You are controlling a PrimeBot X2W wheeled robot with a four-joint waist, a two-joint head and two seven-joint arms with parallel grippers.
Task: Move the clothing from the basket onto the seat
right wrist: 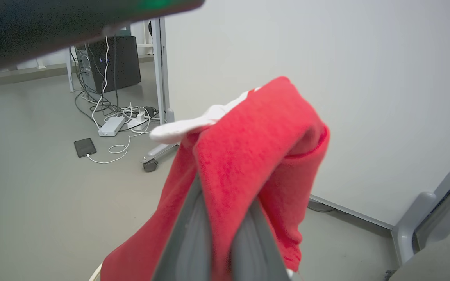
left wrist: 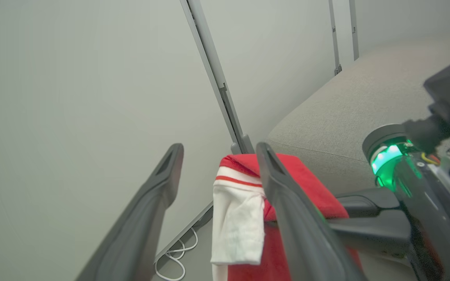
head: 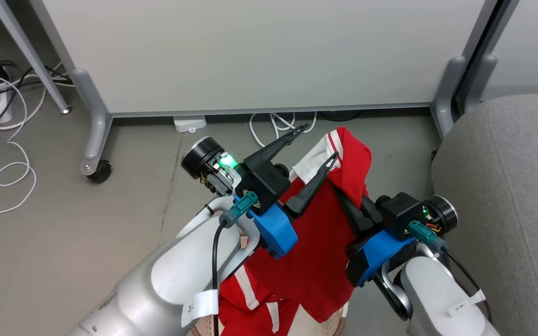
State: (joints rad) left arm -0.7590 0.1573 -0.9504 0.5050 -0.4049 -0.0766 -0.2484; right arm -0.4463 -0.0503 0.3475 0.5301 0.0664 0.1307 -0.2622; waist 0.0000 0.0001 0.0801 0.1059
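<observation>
White tags (head: 200, 305) wrapped round both forearms carry small print, too blurred to read. The right gripper (right wrist: 223, 238) is clamped on the clothing (head: 318, 252), a red garment held above the basket (head: 338, 325) with its long axis hanging straight down and its white striped sleeve uppermost. The left gripper (head: 321, 141) is spread wide beside it, gripping nothing. The seat (head: 507, 196) lies to the right, apart from the garment.

You have one red garment (head: 320, 247) raised at frame centre, its white, stripe-trimmed sleeve flopped over the top and its hem hanging down to the basket (head: 337, 325) at the bottom edge. More red clothing (head: 250, 310) lies there. The grey seat (head: 507, 196) occupies the right side.
</observation>
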